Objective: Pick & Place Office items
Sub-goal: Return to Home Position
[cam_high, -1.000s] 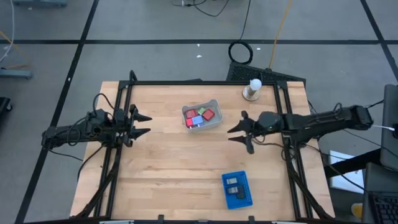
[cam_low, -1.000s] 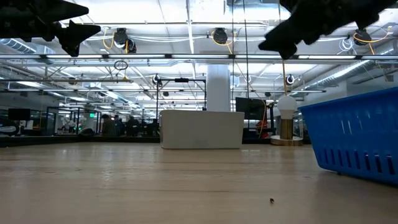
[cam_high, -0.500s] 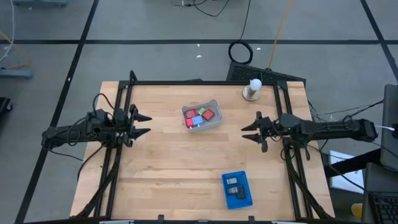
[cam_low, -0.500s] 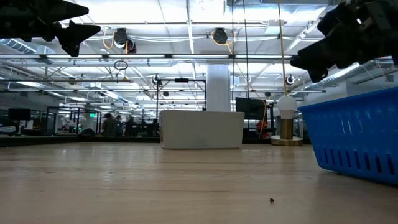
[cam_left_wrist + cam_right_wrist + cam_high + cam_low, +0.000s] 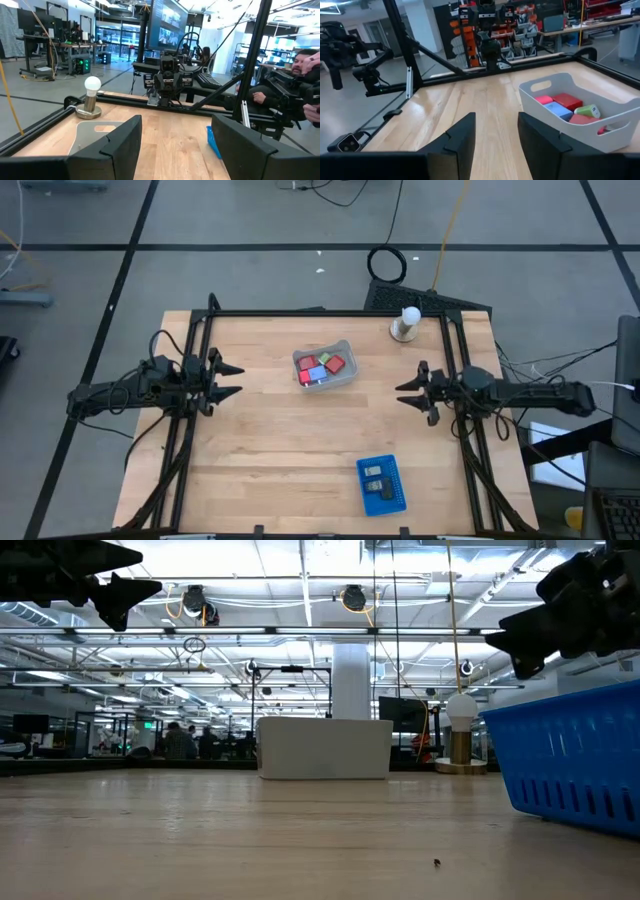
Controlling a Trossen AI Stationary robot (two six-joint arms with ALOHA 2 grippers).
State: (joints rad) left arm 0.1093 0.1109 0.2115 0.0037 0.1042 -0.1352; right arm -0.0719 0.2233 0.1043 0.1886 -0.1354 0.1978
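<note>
Several office items, red, blue and green blocks (image 5: pixel 322 367), lie in a pale bin (image 5: pixel 343 346) at the table's far middle; the right wrist view shows them (image 5: pixel 567 101) inside it. Two dark and silver pieces (image 5: pixel 374 473) rest on the blue tray (image 5: pixel 396 498) near the front edge. My left gripper (image 5: pixel 238 379) hovers open at the left edge, holding nothing. Level above the wood at the right edge, my right gripper (image 5: pixel 402 394) is open with nothing in it, pointing at the bin.
A bulb on a round base (image 5: pixel 406 325) stands at the far right corner. Black frame rails (image 5: pixel 300 312) run along the table's far, left and right sides. Bare wood (image 5: pixel 290 430) lies between the grippers. A person (image 5: pixel 300 80) sits beyond the table.
My right gripper has drawn back from beside the bin toward the table's right edge, sinking a little and levelling out, with nothing between its fingers. The items, bin and tray have stayed put.
</note>
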